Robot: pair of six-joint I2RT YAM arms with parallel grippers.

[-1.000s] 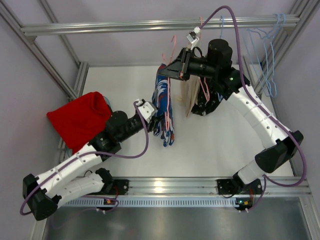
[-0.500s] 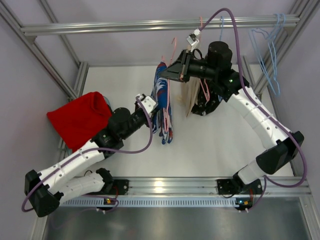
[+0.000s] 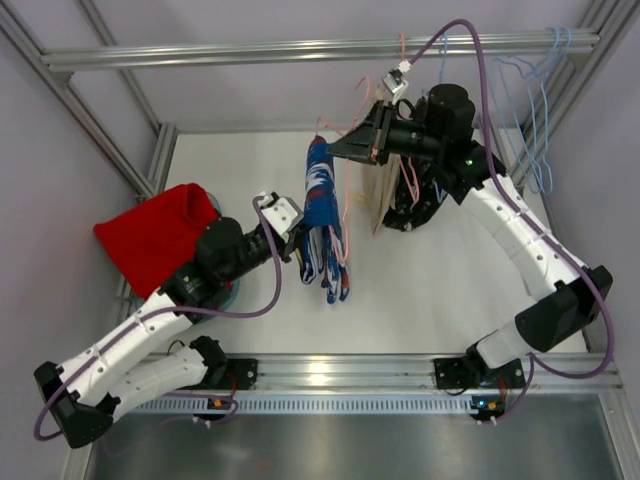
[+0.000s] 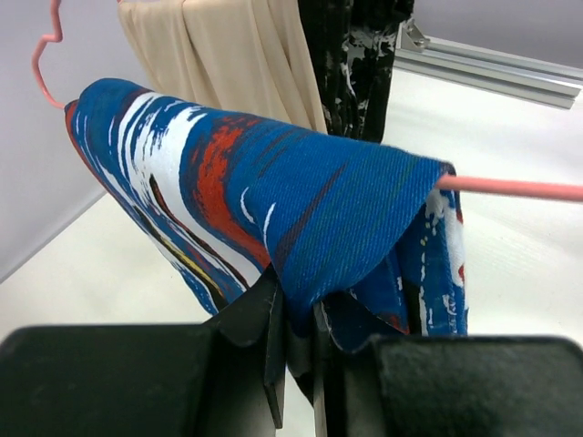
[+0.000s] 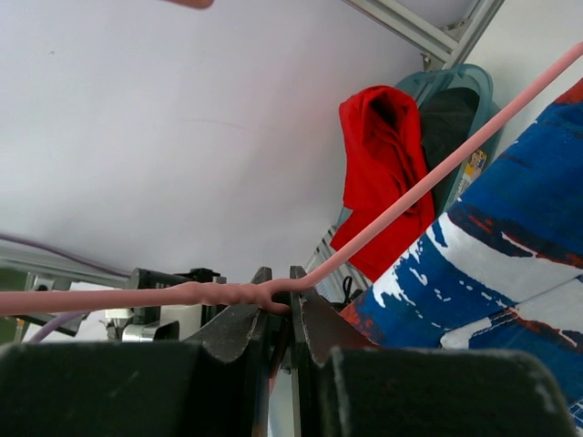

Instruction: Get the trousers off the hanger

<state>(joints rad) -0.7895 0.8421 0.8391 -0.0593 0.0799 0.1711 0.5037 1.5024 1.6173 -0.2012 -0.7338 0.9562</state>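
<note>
The blue trousers (image 3: 322,215) with a white and red pattern hang folded over the pink hanger (image 3: 352,120) above the table's middle. My left gripper (image 3: 297,243) is shut on a fold near their lower edge; in the left wrist view the blue cloth (image 4: 273,191) is pinched in the left gripper (image 4: 296,319) and the hanger's bar (image 4: 510,188) runs out to the right. My right gripper (image 3: 340,152) is shut on the hanger's twisted neck, which the right wrist view shows as pink wire (image 5: 219,294) in the right gripper (image 5: 280,305). The beige trousers (image 3: 382,195) hang just behind.
A black patterned garment (image 3: 410,205) hangs beside the beige one. A red cloth (image 3: 155,240) lies over a teal basket at the left edge. Several blue wire hangers (image 3: 535,110) hang at the back right from the frame rail (image 3: 200,52).
My left gripper has closed on the blue trousers and drawn back a little to the left. The right gripper has shifted the hanger slightly right, and the trousers now hang more slanted.
</note>
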